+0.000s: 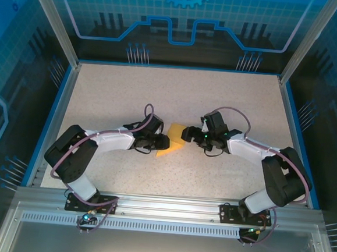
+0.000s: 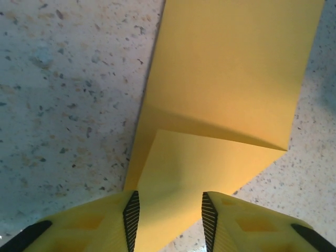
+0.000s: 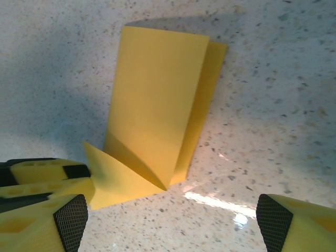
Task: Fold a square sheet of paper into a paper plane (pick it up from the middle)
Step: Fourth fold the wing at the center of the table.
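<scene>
Paper [image 2: 226, 79], folded edge seemingly inside left hand [image 2: 169, 210]

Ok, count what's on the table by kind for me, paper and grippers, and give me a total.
Folded yellow paper sheet: 1
Grippers: 2 (left gripper, right gripper)
Total: 3

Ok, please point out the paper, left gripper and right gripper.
paper [image 1: 175, 139]: top view, its middle.
left gripper [image 2: 170, 212]: left wrist view, between the jaws.
right gripper [image 3: 172, 220]: right wrist view, between the jaws.
</scene>
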